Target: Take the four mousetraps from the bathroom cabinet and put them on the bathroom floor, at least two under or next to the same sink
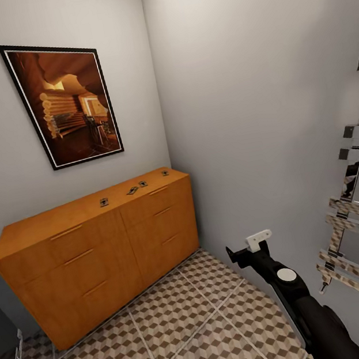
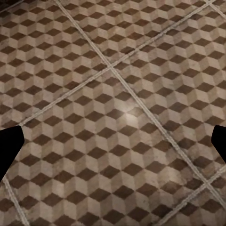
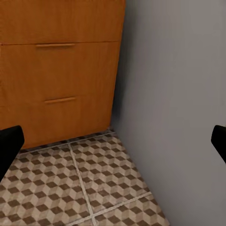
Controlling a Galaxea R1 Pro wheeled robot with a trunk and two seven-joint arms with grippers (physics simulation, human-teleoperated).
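Observation:
The orange-brown cabinet (image 1: 98, 251) stands against the left wall, with all its drawers closed. Several mousetraps lie in a row on its top: one (image 1: 104, 202) toward the middle, two close together (image 1: 132, 190) (image 1: 143, 183), and one (image 1: 165, 172) near the corner end. My right gripper (image 1: 246, 247) hangs low beside the right wall, short of the cabinet, open and holding nothing. In the right wrist view the right gripper (image 3: 113, 143) faces the cabinet's drawer fronts (image 3: 56, 70) and the bathroom floor (image 3: 80, 183). My left gripper (image 2: 113, 146) is open over the cube-patterned floor (image 2: 117, 94).
A framed picture (image 1: 67, 102) hangs above the cabinet. A chrome rack (image 1: 356, 220) juts out at the right edge, close to my right arm. Grey walls meet in the corner behind the cabinet's far end. Tiled floor (image 1: 181, 331) stretches between me and the cabinet.

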